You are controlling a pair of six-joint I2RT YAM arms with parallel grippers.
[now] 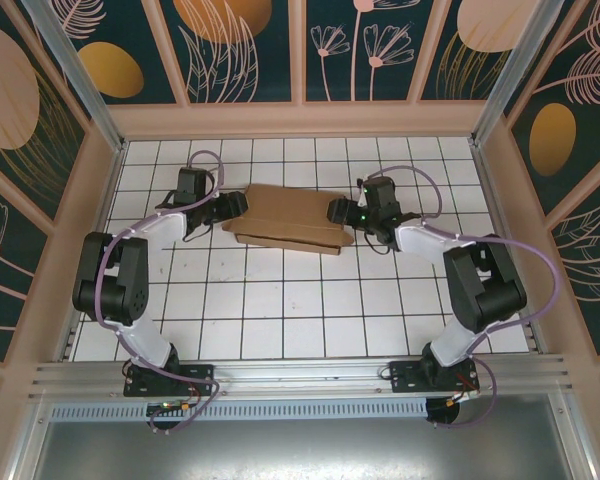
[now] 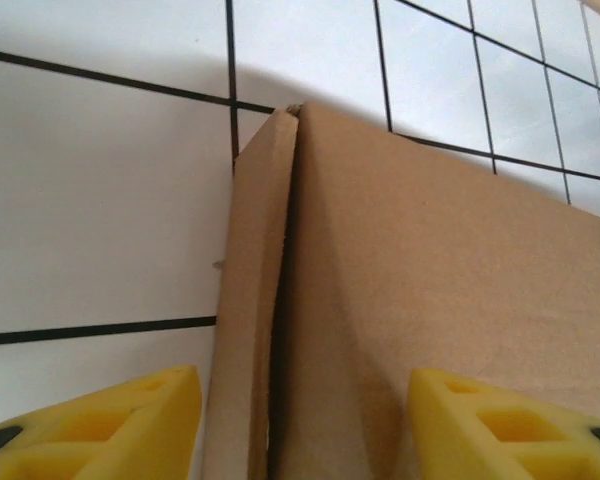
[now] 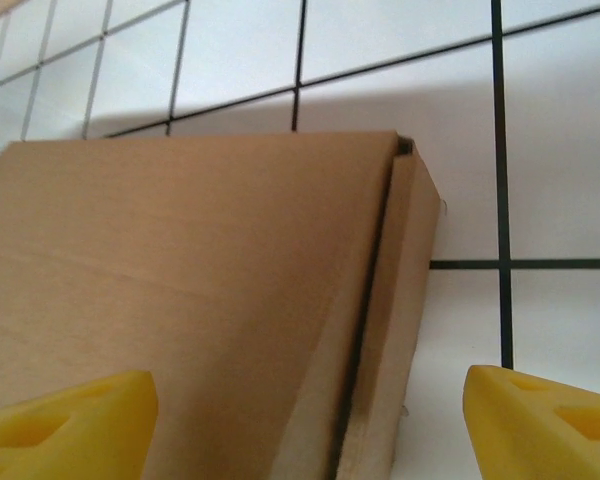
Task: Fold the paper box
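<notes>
The paper box [image 1: 290, 218] is a shallow brown cardboard mailer lying flat with its lid down on the white tiled table, toward the back middle. My left gripper [image 1: 237, 205] is at the box's left end and my right gripper [image 1: 340, 212] at its right end. In the left wrist view the yellow fingertips [image 2: 100, 420] stand wide apart, with the box's side wall and lid edge [image 2: 255, 300] between them. The right wrist view has the lid [image 3: 200, 290] and end wall between spread fingertips [image 3: 540, 420], the right one clear of the cardboard. Both grippers, the left [image 2: 305, 425] and the right [image 3: 310, 425], are open.
Patterned enclosure walls [image 1: 300, 50] surround the tiled table [image 1: 280, 310] on three sides. An aluminium rail [image 1: 300, 375] carrying the arm bases runs along the near edge. Bare tiles lie in front of the box between the two arms.
</notes>
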